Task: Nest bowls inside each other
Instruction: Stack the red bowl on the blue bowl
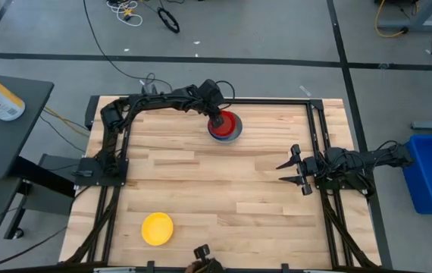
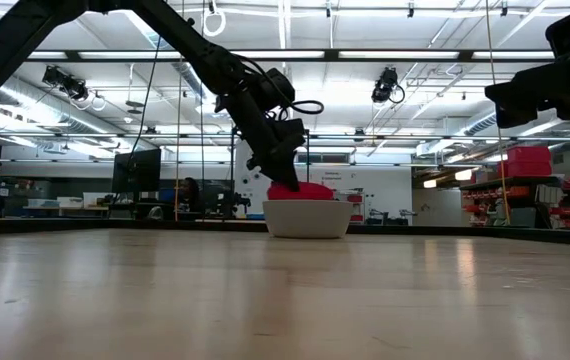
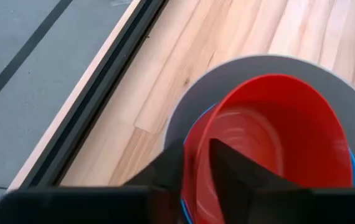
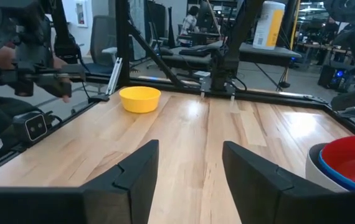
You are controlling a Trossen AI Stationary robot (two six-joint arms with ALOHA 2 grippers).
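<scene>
**Red bowl sits in the stack, left jaws astride its rim**

The wooden desk [image 1: 201,189] fills the middle of the floor, with a dark arm mounted at each side. The left arm reaches along the far edge, and its left gripper [image 3: 196,163] comes down onto a stack of bowls there. The grey bowl [image 3: 252,67] is outermost and rests on the desk. A blue bowl [image 3: 354,171] shows only as a thin rim inside it, and whether there is one blue bowl or two I cannot tell. The red bowl [image 3: 271,134] lies innermost, tilted slightly, with its rim raised above the others. One finger of the left gripper is inside the red bowl and the other outside, so the near wall of the bowl passes between the jaws. They stand only slightly apart; whether they press the wall I cannot tell.

The right gripper [image 4: 190,171] waits above the right side of the desk, well apart from the stack, its jaws about half open with nothing between them.

The yellow bowl [image 1: 157,228] sits alone near the front left corner, upright, far from both grippers.
</scene>
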